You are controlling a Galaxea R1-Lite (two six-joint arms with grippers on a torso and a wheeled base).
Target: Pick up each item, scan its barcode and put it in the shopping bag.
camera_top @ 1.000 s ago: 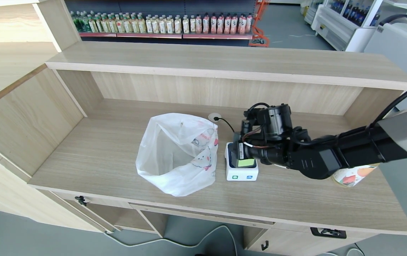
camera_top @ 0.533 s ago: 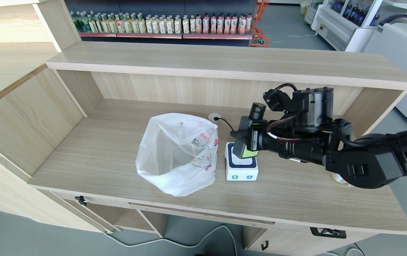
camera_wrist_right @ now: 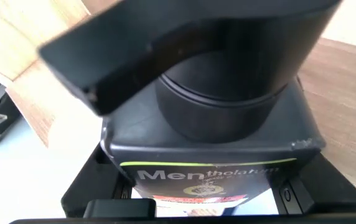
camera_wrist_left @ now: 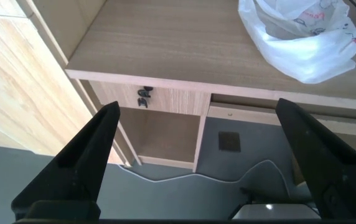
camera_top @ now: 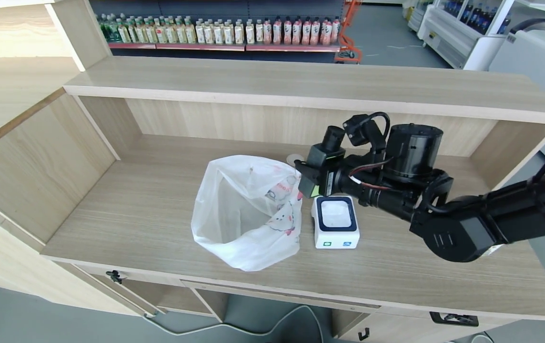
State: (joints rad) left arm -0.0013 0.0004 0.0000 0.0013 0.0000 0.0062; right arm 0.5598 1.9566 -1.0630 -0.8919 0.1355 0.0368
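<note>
A dark capped bottle (camera_top: pixel 321 159) is gripped in the right claw (camera_top: pixel 322 178) and held off the bench (camera_top: pixel 148 209), just beside the rim of the white shopping bag (camera_top: pixel 248 214) and behind the white scanner (camera_top: pixel 335 224). The left claw (camera_wrist_left: pixel 196 165) is held spread wide and empty, out before the bench's front edge.

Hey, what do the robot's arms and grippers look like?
The right arm is matte black with chunky cylindrical joints, red and white wires and a looped black cable at the wrist. The left gripper has two broad, black, tapered fingers.
</note>
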